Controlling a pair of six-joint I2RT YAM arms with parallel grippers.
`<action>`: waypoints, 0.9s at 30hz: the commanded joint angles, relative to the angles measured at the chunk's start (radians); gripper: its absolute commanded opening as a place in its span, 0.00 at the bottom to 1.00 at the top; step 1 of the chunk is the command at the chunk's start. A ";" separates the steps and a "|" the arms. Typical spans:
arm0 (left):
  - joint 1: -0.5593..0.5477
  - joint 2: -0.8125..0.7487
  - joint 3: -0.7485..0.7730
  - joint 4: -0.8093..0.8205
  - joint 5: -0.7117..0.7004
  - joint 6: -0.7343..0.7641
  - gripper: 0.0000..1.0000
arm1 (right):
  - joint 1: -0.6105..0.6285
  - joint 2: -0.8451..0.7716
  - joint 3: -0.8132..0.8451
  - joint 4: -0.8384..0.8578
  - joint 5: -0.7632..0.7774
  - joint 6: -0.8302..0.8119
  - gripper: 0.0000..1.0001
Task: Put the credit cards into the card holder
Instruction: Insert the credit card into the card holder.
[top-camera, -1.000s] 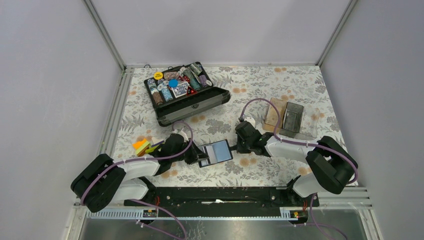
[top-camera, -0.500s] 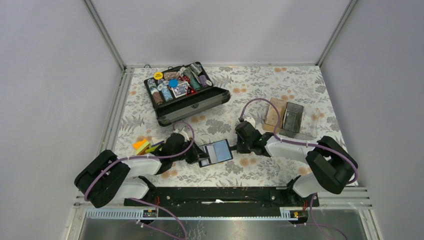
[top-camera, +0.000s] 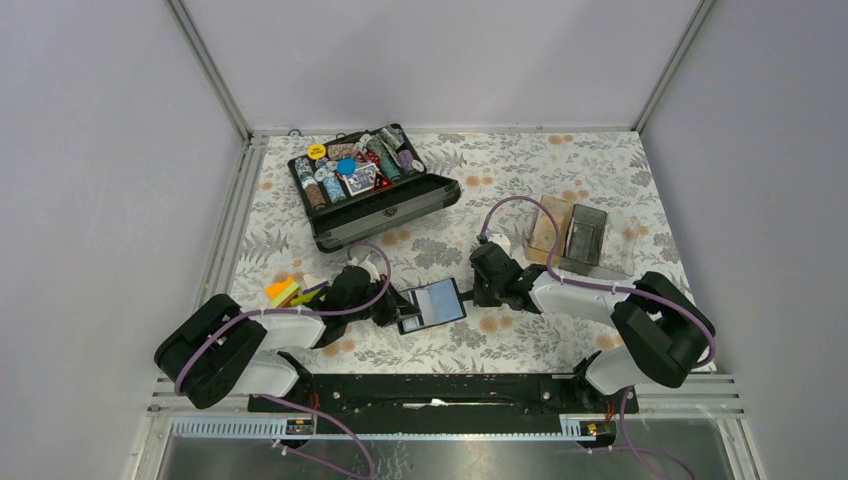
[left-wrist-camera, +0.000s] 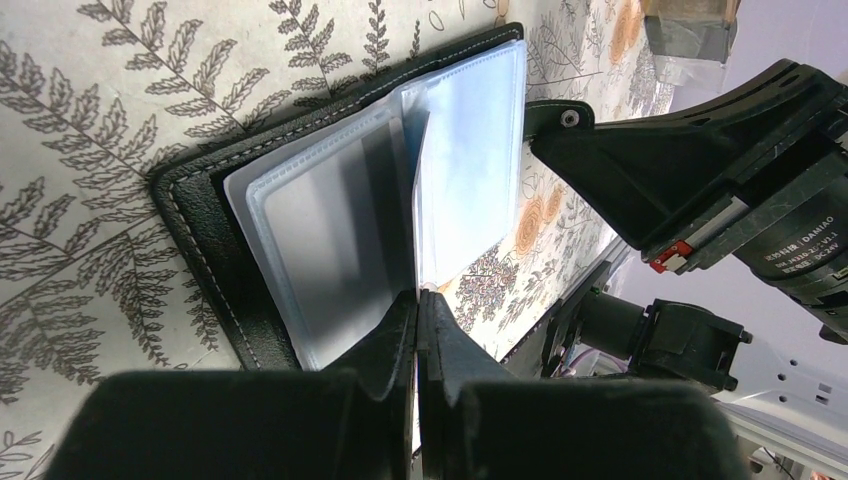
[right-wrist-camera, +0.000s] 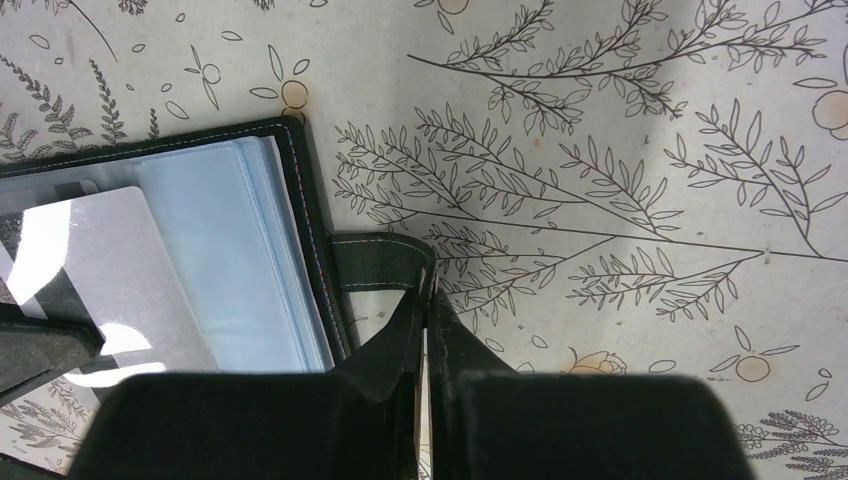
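The black card holder (top-camera: 449, 306) lies open on the flowered table between my two grippers, its pale blue-grey pockets facing up. My left gripper (top-camera: 397, 312) is at its left edge, shut on a white credit card (right-wrist-camera: 112, 262) with a dark stripe that lies over the left pocket. The left wrist view shows the left gripper (left-wrist-camera: 418, 296) pinching that thin card edge-on above the card holder (left-wrist-camera: 205, 235). My right gripper (right-wrist-camera: 428, 292) is shut on the holder's black strap (right-wrist-camera: 380, 262). More credit cards (top-camera: 283, 292), orange and yellow, lie stacked beside the left arm.
A large black chip case (top-camera: 372, 186) full of poker chips stands open at the back left. A clear acrylic tray (top-camera: 590, 240) with a tan and a dark item sits at the right. Metal rails border the table.
The left arm's elbow has swung a little to the right. Both grippers stay shut and the card holder has barely shifted.
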 joint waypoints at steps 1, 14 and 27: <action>0.009 0.022 0.017 0.065 -0.007 -0.004 0.00 | 0.010 0.022 0.028 -0.041 0.035 0.007 0.00; 0.002 0.053 -0.006 0.138 -0.040 -0.015 0.00 | 0.012 0.025 0.028 -0.047 0.036 0.005 0.00; 0.000 0.017 0.002 0.087 -0.086 0.033 0.00 | 0.014 0.029 0.031 -0.062 0.045 0.000 0.00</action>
